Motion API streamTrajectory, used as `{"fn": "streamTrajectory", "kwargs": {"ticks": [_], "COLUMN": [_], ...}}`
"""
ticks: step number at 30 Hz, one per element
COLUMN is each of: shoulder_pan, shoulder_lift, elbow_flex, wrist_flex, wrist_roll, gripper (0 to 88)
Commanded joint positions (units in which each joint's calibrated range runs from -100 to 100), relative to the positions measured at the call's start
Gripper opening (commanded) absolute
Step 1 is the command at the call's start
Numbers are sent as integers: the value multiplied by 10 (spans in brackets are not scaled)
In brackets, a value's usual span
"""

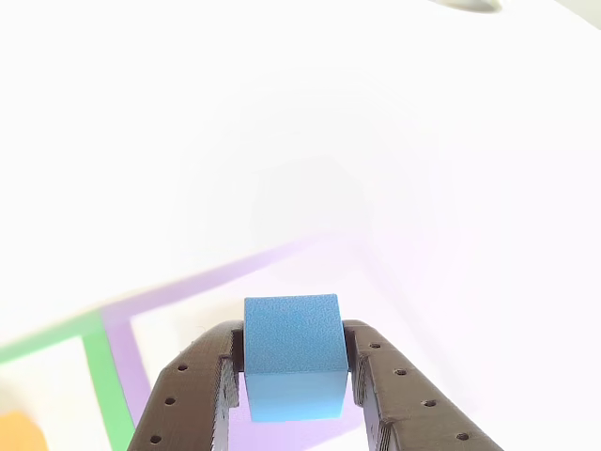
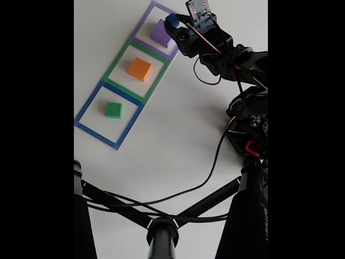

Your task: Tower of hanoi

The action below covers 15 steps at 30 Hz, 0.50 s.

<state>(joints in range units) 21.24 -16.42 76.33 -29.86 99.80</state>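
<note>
My gripper point(image 1: 294, 340) is shut on a small blue cube point(image 1: 293, 376), its dark fingers point(image 1: 192, 395) pressing both sides. In the fixed view the gripper point(image 2: 174, 25) holds the blue cube point(image 2: 172, 19) just right of the purple block point(image 2: 160, 32), which sits inside the purple square outline point(image 2: 141, 22). I cannot tell whether cube and purple block touch. An orange block point(image 2: 140, 69) rests in the green outline point(image 2: 119, 56), and its corner point(image 1: 17, 434) shows at the lower left of the other view.
A small green block point(image 2: 113, 110) lies in the blue outline point(image 2: 86, 108). Purple outline point(image 1: 216, 274) tape runs under the gripper. The arm's base and cables point(image 2: 248, 129) stand at the right. A black stand point(image 2: 161, 232) crosses the bottom.
</note>
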Motion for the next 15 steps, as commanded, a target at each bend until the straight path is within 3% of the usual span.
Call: {"fn": "streamTrajectory", "kwargs": {"ticks": [1,15], "shoulder_pan": [-7,0], "shoulder_lift": [82,218], "elbow_flex": [-49,-83], "wrist_flex": [-93,-199], "wrist_roll": [2,2], "gripper": [1,1]}}
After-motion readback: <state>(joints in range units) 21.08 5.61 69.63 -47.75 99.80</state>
